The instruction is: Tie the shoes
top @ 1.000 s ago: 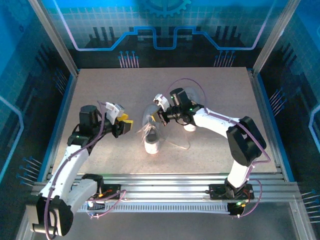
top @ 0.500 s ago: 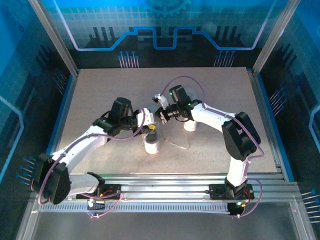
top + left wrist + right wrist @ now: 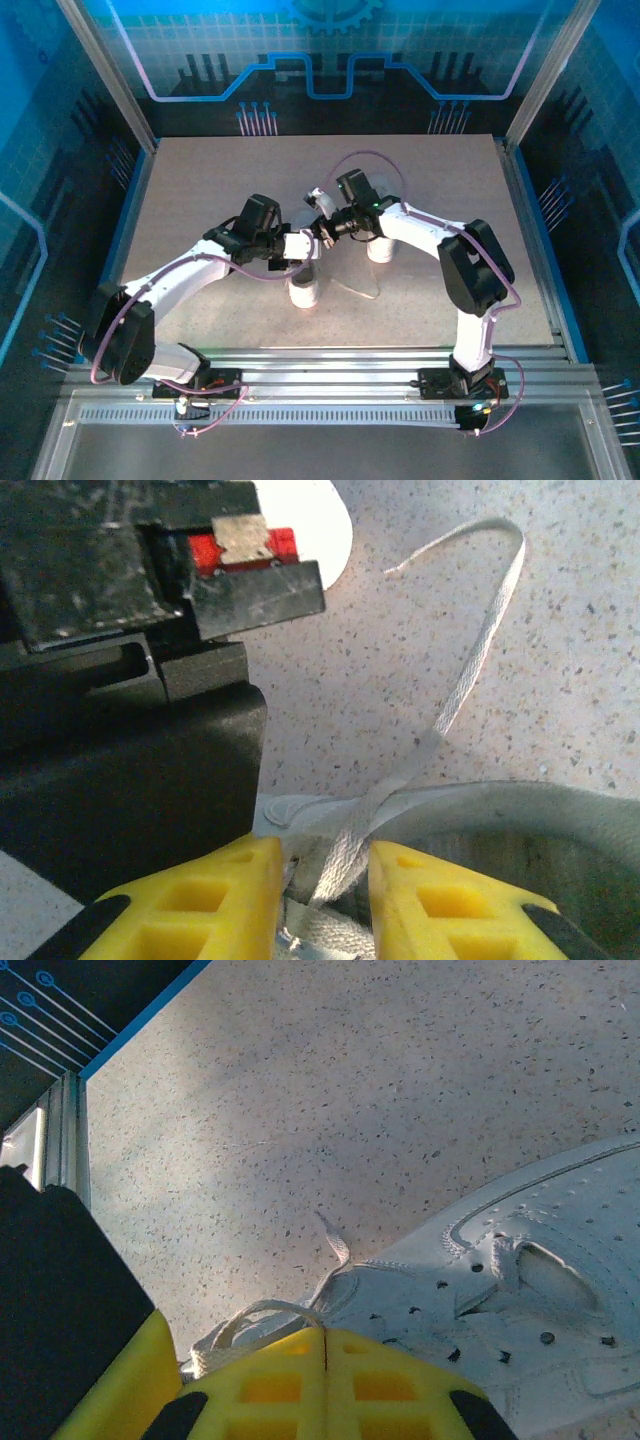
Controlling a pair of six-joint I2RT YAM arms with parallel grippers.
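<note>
Working the near sneaker (image 3: pixel 304 291) at mid-bench (image 3: pixel 200 180): no knot or bow visible, so tying looks early. Right pincer (image 3: pixel 325 1338) is shut, apparently pinching a lace loop (image 3: pixel 250 1312); left pincer (image 3: pixel 322 858) stands slightly open around a lace strand (image 3: pixel 470 670), not clamped. Second sneaker (image 3: pixel 381 252) sits just beside the right arm, laces hidden, likely not started.

The left pincer (image 3: pixel 303 243) has swung in over the shoe (image 3: pixel 304 290), slightly open around a lace (image 3: pixel 470 670).
</note>
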